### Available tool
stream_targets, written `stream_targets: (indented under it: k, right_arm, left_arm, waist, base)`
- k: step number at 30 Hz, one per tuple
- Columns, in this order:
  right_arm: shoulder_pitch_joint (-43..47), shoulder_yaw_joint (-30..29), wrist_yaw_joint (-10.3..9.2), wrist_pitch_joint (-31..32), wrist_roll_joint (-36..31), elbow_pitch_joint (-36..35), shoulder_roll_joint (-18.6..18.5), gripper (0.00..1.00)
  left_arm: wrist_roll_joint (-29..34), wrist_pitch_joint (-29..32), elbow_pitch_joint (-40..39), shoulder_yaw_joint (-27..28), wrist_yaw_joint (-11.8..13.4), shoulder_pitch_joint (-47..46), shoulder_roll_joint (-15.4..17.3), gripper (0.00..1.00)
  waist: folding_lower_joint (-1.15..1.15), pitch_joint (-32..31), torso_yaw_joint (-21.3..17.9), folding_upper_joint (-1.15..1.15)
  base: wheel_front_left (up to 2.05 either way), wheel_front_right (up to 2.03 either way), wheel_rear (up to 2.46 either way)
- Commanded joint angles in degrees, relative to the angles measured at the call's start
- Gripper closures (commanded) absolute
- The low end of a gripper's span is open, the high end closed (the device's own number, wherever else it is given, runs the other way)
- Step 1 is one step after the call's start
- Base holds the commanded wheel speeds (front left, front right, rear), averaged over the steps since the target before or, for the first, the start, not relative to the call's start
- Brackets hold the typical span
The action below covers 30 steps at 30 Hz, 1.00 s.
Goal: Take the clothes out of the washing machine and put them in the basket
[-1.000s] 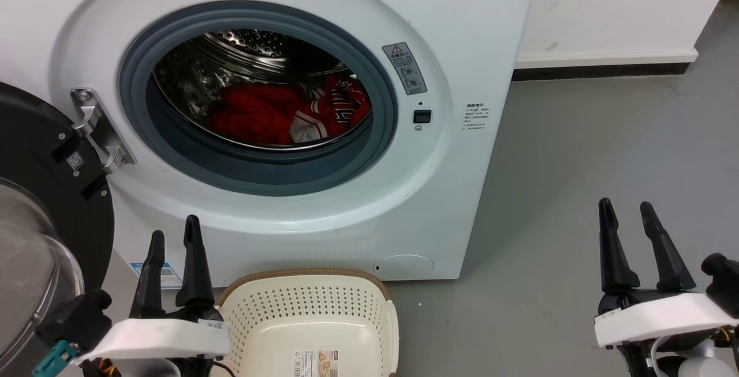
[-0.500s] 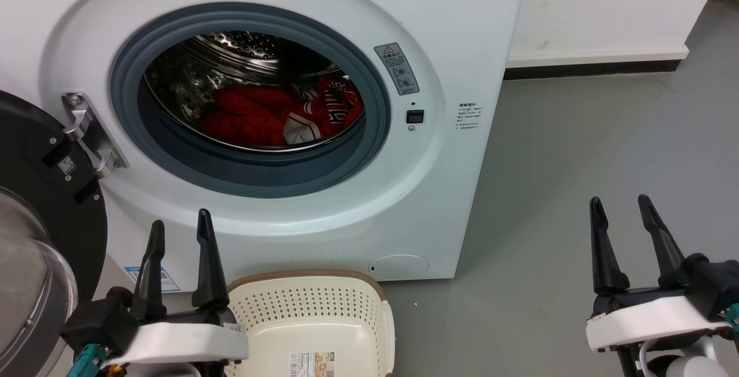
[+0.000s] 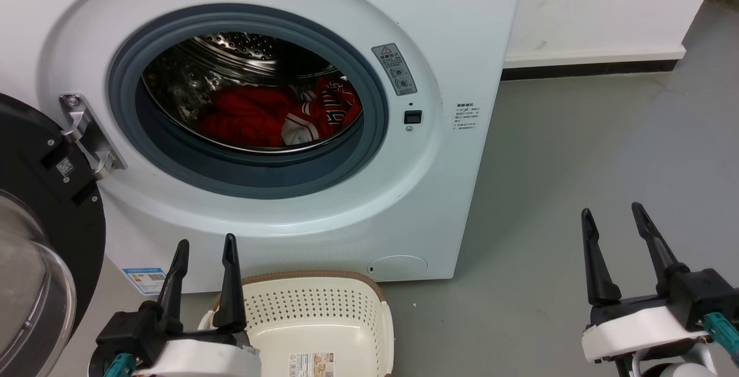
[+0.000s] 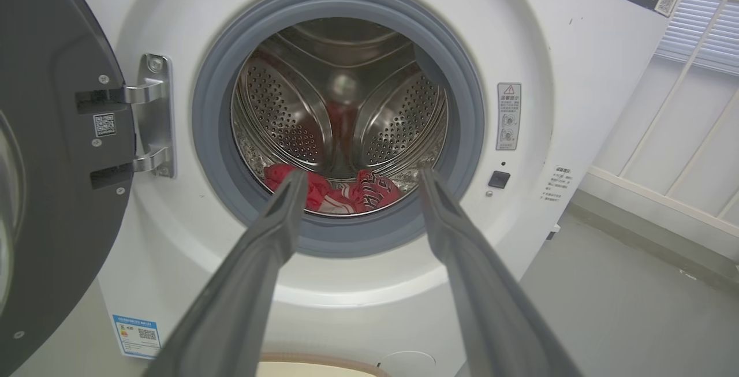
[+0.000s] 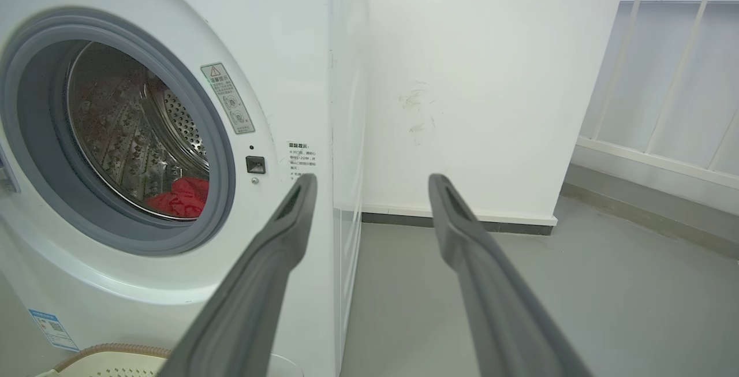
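Red clothes (image 3: 277,114) with white and black trim lie in the steel drum of the white washing machine (image 3: 439,30), whose door stands open. The same clothes (image 4: 335,192) show low in the drum in the left wrist view, and a red patch of the clothes (image 5: 179,198) in the right wrist view. The cream basket (image 3: 317,319) sits on the floor just below the porthole. My left gripper (image 3: 206,244) is open and empty at the basket's left rim, outside the washing machine (image 4: 548,30). My right gripper (image 3: 612,212) is open and empty over the floor, right of the washing machine (image 5: 277,19).
The black-rimmed glass door (image 3: 40,221) hangs open at the far left on a metal hinge (image 3: 86,134). Grey floor (image 3: 577,146) spreads to the right, up to a white wall (image 3: 606,7) with a dark skirting.
My left gripper has shifted right, closer to the basket's rim. My right gripper has stayed at about the same height. The camera has drifted a little.
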Motion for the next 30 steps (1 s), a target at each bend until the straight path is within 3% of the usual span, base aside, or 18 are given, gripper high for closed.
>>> stream_targets:
  k: [1,9,30]
  right_arm:
    - [0.8,-0.3,-0.02,-0.5,-1.0,0.3,0.0,0.00]
    - [0.7,-0.9,-0.02,-1.4,-2.9,5.1,0.0,0.00]
    - [0.6,-0.2,-0.03,-3.6,-11.8,5.2,0.0,0.00]
  left_arm:
    - [1.4,-0.5,-0.2,0.1,-0.3,0.4,0.1,0.00]
    - [5.8,-1.4,1.2,-0.5,-0.9,1.2,0.1,0.00]
    - [11.5,-3.6,3.7,-0.3,-0.6,1.7,0.0,0.00]
  waist:
    - [0.00,0.0,0.0,0.00]
    - [0.00,-0.3,-0.2,0.00]
    - [0.00,-0.5,-0.8,0.00]
  base:
    - [0.00,0.00,0.00]
    - [0.00,0.00,0.00]
    - [0.00,0.00,0.00]
